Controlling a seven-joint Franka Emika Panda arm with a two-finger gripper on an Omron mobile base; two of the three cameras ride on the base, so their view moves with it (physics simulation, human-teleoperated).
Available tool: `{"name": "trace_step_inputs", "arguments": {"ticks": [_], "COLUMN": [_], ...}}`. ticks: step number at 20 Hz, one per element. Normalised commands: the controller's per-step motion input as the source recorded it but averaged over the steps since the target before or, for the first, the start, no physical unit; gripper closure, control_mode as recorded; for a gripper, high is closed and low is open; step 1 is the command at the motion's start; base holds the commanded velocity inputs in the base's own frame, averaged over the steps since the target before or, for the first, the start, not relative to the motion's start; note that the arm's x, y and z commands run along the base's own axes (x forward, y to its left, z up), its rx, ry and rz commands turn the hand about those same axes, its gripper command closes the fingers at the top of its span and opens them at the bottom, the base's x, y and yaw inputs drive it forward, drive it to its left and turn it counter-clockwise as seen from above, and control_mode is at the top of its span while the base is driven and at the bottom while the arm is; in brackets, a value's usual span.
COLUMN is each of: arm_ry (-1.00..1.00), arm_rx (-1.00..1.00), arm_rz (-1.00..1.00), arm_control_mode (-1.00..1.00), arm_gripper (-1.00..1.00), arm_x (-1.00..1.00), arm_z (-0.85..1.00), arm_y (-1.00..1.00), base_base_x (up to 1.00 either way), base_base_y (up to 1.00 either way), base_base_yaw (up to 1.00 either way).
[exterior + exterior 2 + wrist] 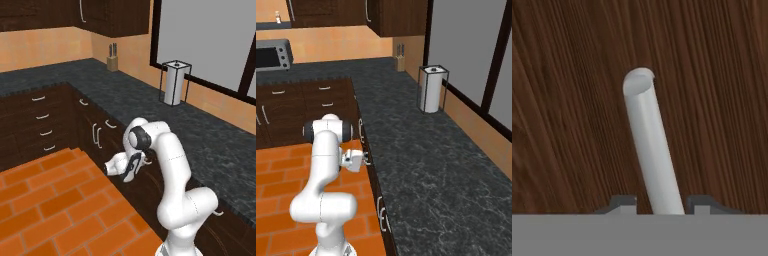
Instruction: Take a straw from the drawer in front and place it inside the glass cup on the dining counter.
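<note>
The white robot arm is bent low with its two-finger gripper [660, 204] pushed right up against the dark brown wooden drawer front [572, 100], in the run of cabinets under the black speckled stone counter [165, 117]. In the hand view the small curved silver handle [651, 150] runs up between the two dark fingertips [623, 202], one tip on each side of it, so the gripper sits spread around the handle. Can't tell if the tips are actually touching the metal or just sitting beside it.

From the right base view the gripper [365, 159] sits at the cabinet face just below the counter edge, over the orange brick-pattern floor [276, 170]. The left base view shows the hand [134, 165] aimed into the cabinet front too.

Further back on the counter there's a white paper towel roll in a black wire holder [174, 83], and a wooden knife block [113, 61] in the corner.
</note>
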Motion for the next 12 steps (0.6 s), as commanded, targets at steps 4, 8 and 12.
{"name": "trace_step_inputs", "arguments": {"ticks": [4,8,12], "arm_ry": [0.08,0.1,0.07], "arm_rx": [0.1,0.12,0.1], "arm_rz": [0.1,0.11,0.12], "arm_control_mode": [-1.0,-1.0,-1.0], "arm_gripper": [1.0,1.0,1.0], "arm_x": [-0.2,-0.2,-0.2], "arm_z": [0.0,0.0,0.0], "arm_y": [1.0,1.0,1.0], "base_base_x": [0.0,0.0,0.0], "base_base_y": [0.0,0.0,0.0], "base_base_yaw": [0.0,0.0,0.0]}}
